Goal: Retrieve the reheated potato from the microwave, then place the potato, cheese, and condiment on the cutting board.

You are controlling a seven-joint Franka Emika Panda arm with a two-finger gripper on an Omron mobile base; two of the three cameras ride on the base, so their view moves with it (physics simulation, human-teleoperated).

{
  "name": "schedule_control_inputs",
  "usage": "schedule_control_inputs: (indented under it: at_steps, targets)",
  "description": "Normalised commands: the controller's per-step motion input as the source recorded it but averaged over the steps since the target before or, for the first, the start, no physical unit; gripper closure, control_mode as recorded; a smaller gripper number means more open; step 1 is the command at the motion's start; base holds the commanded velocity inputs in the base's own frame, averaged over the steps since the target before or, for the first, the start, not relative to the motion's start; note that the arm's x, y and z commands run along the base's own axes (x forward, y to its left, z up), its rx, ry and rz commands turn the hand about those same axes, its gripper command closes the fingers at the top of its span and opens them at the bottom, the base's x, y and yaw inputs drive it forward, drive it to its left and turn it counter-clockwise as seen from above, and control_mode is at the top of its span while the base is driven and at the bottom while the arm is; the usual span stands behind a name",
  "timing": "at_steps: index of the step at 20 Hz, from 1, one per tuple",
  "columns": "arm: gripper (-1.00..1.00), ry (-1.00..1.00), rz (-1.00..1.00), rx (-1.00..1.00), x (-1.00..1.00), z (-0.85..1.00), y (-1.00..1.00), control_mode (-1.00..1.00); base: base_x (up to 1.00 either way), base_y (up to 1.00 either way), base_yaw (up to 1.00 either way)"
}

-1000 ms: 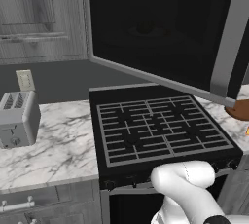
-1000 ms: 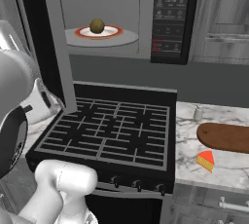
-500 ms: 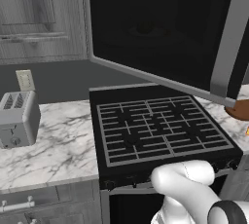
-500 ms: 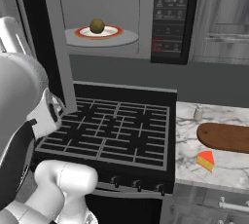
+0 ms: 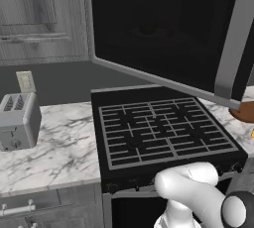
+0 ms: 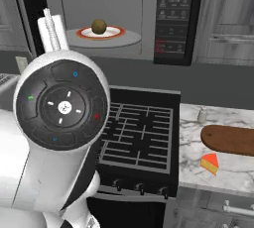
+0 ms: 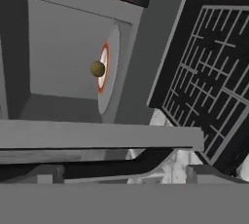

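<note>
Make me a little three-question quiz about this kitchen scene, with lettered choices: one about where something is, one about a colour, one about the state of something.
1. Where is the potato?
A. On the cutting board
B. On a plate inside the microwave
C. On the stove

2. What colour is the top of the cheese wedge?
A. Red
B. Blue
C. Green

3. How is the microwave door?
A. Shut
B. Missing
C. Swung open

Answers:
1. B, the right base view shows the small brown lump sitting on the orange-rimmed plate in the lit cavity.
2. A, the yellow-orange wedge on the counter in front of the cutting board has a red upper face.
3. C, the cavity is exposed and the dark door hangs out over the stove.
</note>
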Motion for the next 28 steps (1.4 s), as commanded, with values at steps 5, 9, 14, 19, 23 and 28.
schedule_control_inputs:
  at_steps: [5, 9, 14, 19, 23, 28]
  targets:
    - [-1.0, 0.03, 0.04, 0.14, 0.26, -0.14, -0.27, -1.0, 0.0, 0.0, 0.0]
    - [-1.0, 0.05, 0.04, 0.17, 0.41, -0.22, -0.22, -1.0, 0.0, 0.0, 0.0]
    - [-1.0, 0.09, 0.05, 0.05, 0.49, -0.04, -0.25, -1.0, 0.0, 0.0, 0.0]
    - [-1.0, 0.1, 0.05, 0.02, 0.45, -0.02, -0.14, -1.0, 0.0, 0.0, 0.0]
    - [-1.0, 0.08, 0.05, 0.03, 0.57, -0.01, 0.0, -1.0, 0.0, 0.0, 0.0]
    - [-1.0, 0.0, 0.17, 0.04, 0.38, -0.06, 0.1, -1.0, 0.0, 0.0, 0.0]
